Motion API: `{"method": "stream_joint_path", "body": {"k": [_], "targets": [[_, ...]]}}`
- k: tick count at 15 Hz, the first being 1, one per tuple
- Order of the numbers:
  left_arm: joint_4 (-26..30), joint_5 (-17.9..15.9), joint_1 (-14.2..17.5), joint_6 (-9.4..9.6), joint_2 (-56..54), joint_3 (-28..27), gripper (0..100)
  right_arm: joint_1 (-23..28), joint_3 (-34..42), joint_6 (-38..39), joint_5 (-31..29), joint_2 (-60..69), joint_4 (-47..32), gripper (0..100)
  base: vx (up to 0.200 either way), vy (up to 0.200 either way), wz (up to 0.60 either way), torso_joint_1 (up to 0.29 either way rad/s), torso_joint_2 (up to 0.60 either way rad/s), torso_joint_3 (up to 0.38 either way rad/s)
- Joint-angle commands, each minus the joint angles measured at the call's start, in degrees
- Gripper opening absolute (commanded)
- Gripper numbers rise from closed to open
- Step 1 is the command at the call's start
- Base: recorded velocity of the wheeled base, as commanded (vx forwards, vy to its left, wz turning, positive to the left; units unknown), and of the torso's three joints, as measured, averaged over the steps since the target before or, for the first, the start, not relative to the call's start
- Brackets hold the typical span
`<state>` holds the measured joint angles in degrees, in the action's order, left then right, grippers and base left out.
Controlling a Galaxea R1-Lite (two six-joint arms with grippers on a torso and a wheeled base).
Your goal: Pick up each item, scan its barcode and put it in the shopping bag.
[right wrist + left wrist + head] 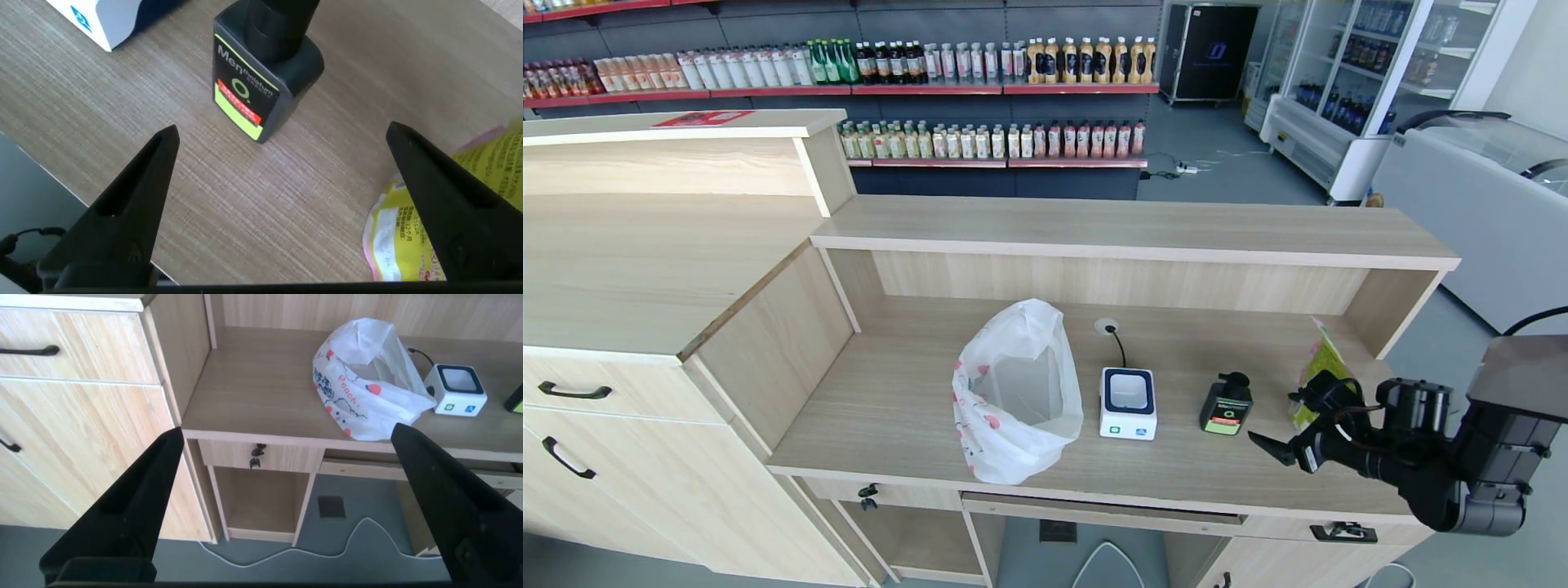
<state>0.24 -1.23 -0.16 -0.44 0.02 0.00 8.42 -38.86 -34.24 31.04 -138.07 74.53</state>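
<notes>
Left pincer (286, 433) was wide open and empty, low in front of the counter (890, 408) near its left front corner and touching nothing. The drawer cabinet (621, 408) stood left of it, and the shopping bag (1013, 392) was well apart on the counter top. The bag stood mouth-up left of centre, white with a red print, slumped toward the front edge. The scanner (1128, 402) sat just beside it on the right, a white box with a dark window, its cable (1117, 343) running back to a hole in the counter. Next right and apart from the scanner was a dark bottle (1226, 404) with a green label, standing upright with its cap on top. Right pincer (1298, 420) hung over the counter's right end with its fingers spread wide, holding nothing. In the right wrist view the bottle (257, 73) lay ahead of the gap, not touching either finger. A yellow-green packet (1321, 359) leaned at the right wall, partly hidden behind that pincer and close by one finger; contact could not be told.
</notes>
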Motion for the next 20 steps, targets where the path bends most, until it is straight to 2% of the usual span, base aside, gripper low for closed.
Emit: {"method": "stream_joint_path", "body": {"k": [1, 5, 20], "targets": [[0.02, 0.09, -0.02, -0.09, 0.06, 0.0, 100, -0.69, -3.32, -0.03, 0.34, -2.38, -0.88, 100, 0.0, 0.0, 0.0, 0.0, 0.0, 0.0], [0.02, 0.0, -0.02, -0.09, 0.06, 0.0, 100, -1.83, -9.74, -0.03, 2.62, -5.1, -3.78, 100, 0.0, 0.0, 0.0, 0.0, 0.0, 0.0], [-0.07, 0.09, -0.02, -0.09, 0.06, 0.0, 100, -5.96, -19.85, -0.47, 3.68, -12.93, -5.1, 100, 0.0, 0.0, 0.0, 0.0, 0.0, 0.0]]}}
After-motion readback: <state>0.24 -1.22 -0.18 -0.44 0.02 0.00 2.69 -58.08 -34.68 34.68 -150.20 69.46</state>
